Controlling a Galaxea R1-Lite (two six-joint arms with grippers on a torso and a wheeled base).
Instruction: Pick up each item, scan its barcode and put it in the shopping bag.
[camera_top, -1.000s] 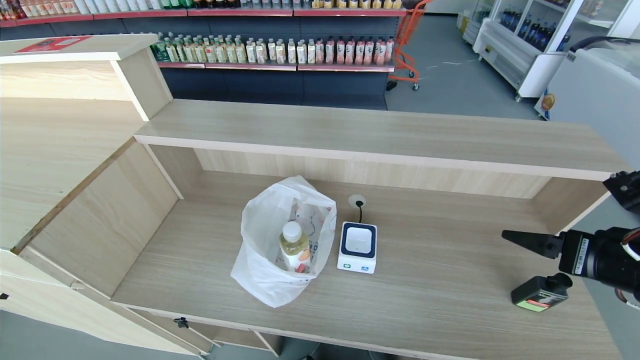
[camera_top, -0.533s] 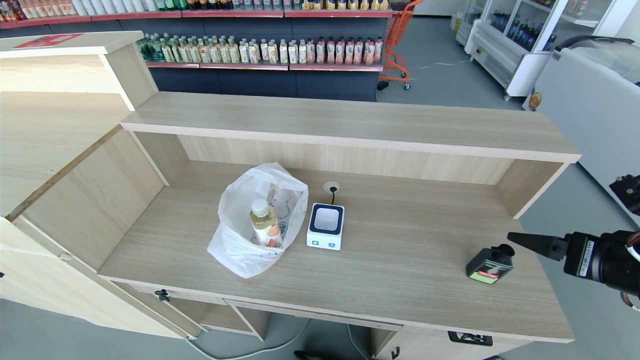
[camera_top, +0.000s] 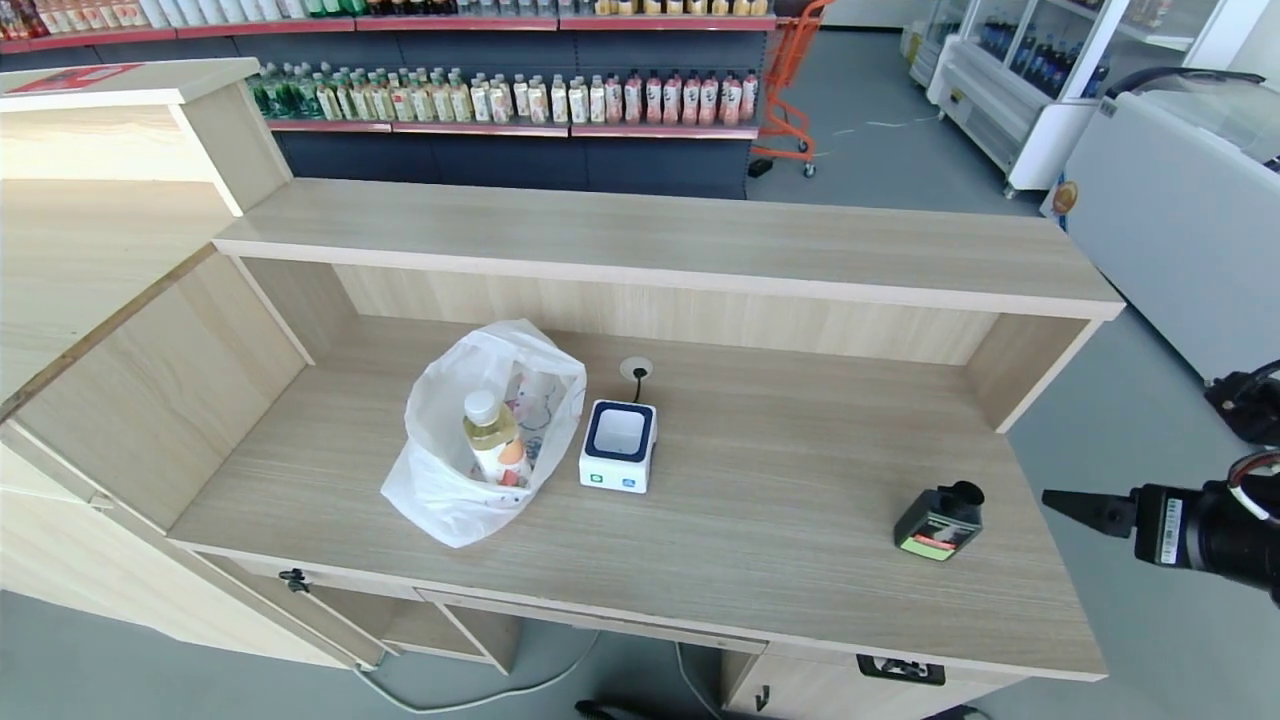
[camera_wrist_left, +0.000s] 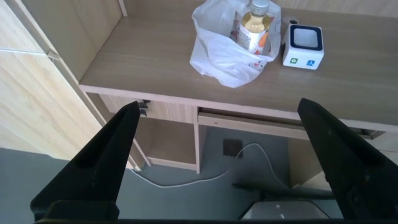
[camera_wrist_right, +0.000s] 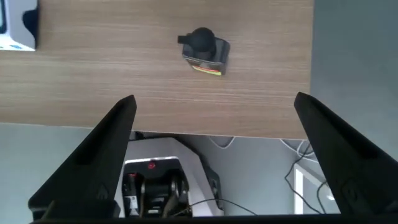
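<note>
Left pincer (camera_wrist_left: 217, 109): hanging spread wide and empty, before the bench's (camera_top: 780, 480) front edge;
Shopping bag (camera_top: 440, 490): sitting open on the bench's left part, a yellowish bottle (camera_top: 488, 440) standing inside;
Scanner (camera_top: 618, 460): sitting just beside the bag, to its right;
Dark item (camera_top: 938, 520): standing near the bench's right end, well apart from the scanner;
Right pincer (camera_wrist_right: 214, 99): hovering spread wide and empty, beyond that right end, near the dark item.
</note>
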